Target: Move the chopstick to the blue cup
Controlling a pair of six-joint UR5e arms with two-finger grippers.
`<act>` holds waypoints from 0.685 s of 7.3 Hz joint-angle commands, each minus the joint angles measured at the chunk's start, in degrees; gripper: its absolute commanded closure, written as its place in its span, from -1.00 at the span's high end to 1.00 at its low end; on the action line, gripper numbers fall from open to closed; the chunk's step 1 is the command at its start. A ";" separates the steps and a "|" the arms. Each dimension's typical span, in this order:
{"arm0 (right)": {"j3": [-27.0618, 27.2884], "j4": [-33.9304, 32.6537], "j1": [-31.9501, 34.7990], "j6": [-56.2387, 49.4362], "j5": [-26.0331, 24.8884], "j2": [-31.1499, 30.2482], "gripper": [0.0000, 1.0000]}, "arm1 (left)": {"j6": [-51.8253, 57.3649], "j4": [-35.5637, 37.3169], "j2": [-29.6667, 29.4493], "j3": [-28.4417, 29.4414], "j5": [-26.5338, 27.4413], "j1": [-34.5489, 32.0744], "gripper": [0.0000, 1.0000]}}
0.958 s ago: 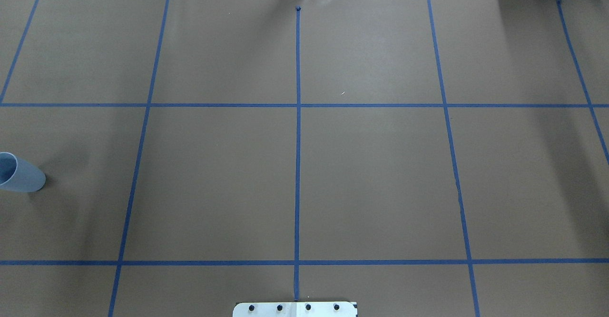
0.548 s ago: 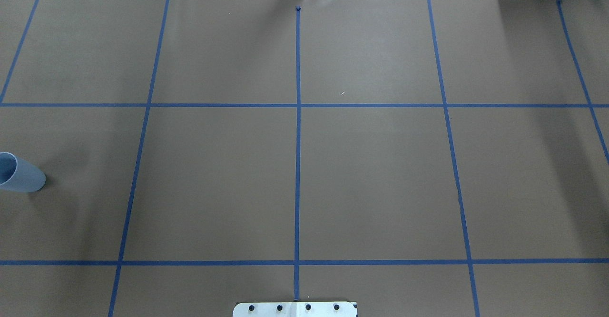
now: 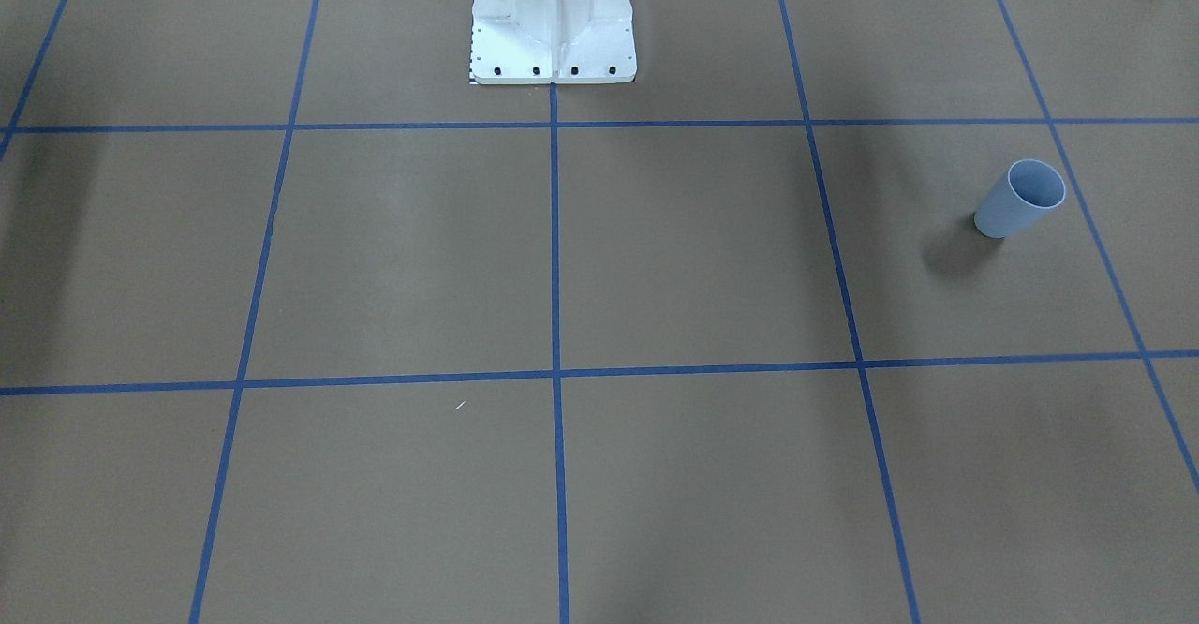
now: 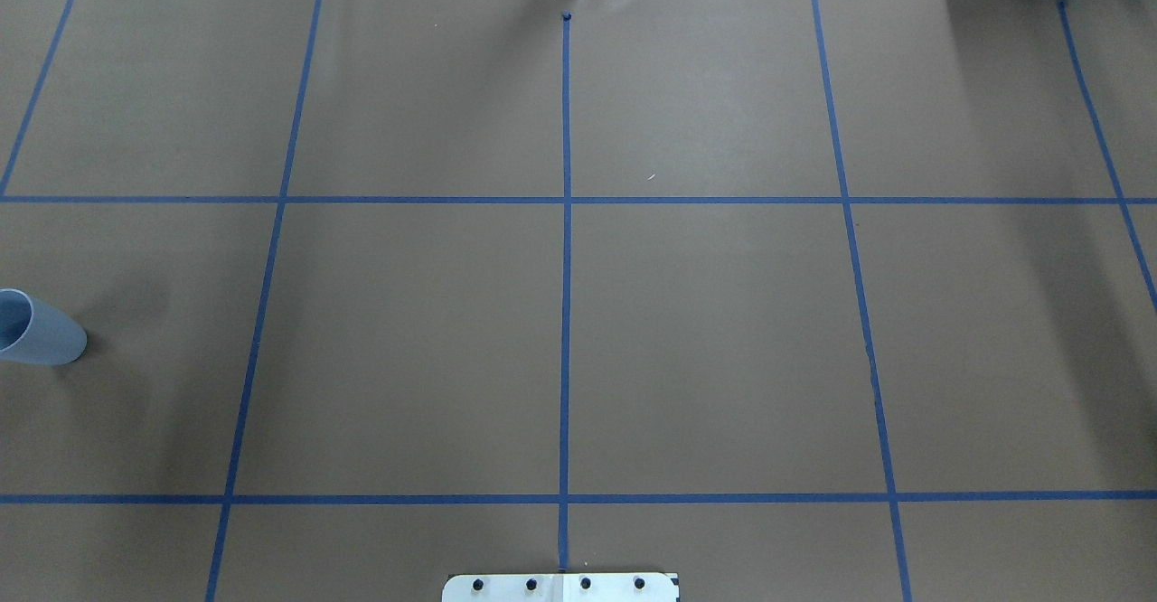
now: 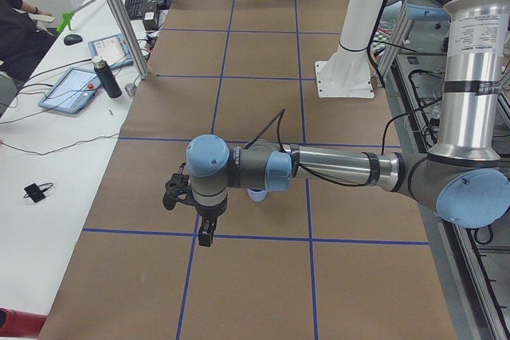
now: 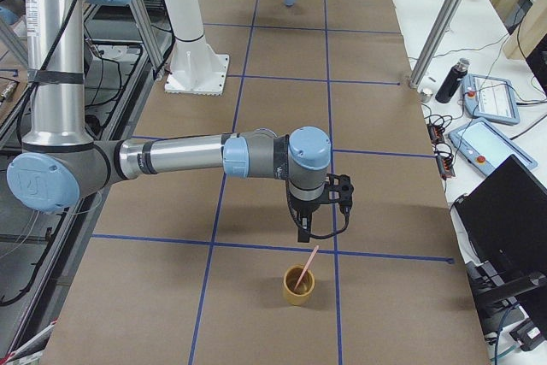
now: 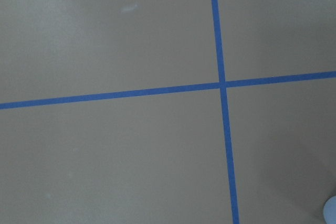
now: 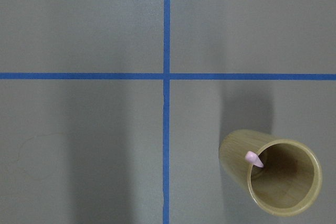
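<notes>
Brown table (image 6: 376,126), chopstick (image 6: 309,261) in tan cup (image 6: 298,294)

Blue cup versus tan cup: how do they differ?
The blue cup is light blue with nothing visible inside; the tan cup is yellowish and holds the chopstick. The blue cup stands toward the robot's left, the tan cup toward its right. Both stand upright, handleless.

Open brown table (image 4: 705,331) fills the overhead frame. A blue cup (image 4: 41,335) stands at its left edge, a white pedestal base (image 4: 560,588) at bottom centre. In the right side view, a wooden cup (image 6: 299,286) holding a slanted chopstick (image 6: 306,264) stands lower centre, below an outstretched arm (image 6: 188,158).
</notes>
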 commanded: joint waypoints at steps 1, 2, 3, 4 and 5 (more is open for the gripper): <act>-0.05 0.00 0.00 0.01 -0.09 -0.04 1.00 | 0.14 -0.24 0.60 0.45 -0.39 0.10 0.96; 0.04 0.00 0.00 0.01 -0.09 -0.13 1.00 | 0.32 -0.41 0.69 -0.24 -0.39 0.02 0.96; 0.13 0.00 -0.09 0.01 -0.09 0.05 1.00 | 0.32 -1.03 0.69 -0.25 -0.47 0.10 0.96; 0.04 0.09 -0.26 0.01 -0.18 0.14 1.00 | -0.72 -2.16 0.87 -0.42 -0.56 0.19 0.96; -0.05 0.52 -0.35 0.01 -0.26 0.05 1.00 | -7.61 -2.26 0.87 -2.34 -1.78 1.67 0.96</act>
